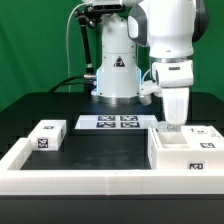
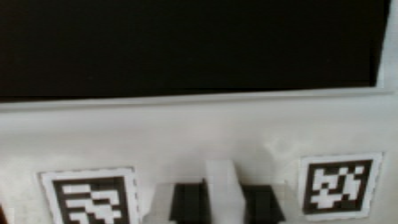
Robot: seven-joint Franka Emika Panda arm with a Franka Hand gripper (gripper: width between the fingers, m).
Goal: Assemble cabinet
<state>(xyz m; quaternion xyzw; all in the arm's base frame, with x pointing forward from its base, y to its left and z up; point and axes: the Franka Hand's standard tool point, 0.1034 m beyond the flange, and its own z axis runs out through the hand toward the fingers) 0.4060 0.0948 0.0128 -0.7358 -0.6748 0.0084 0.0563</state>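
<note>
— Tool (image 1: pixel 174 126) pointed straight down at the cabinet (image 1: pixel 170 158), jaws drawn together. In the wrist view they seemed pinched on a thin white upright wall between two tags.

— And where was the cabinet?

— On the tabletop (image 1: pixel 100 148) at the exterior view's right, openings up, just beside the low border wall (image 1: pixel 70 176).

— How would you do the step well?

— I'd first make sure the pinch sat square and deep on that wall. A big box held by one thin edge would likely twist, so I'd move it slowly and keep it low.

— Was anything in the way?

— No. One small tagged block (image 1: pixel 47 135) lay well apart at the exterior view's left, and the marker board (image 1: pixel 108 122) lay farther back.
</note>
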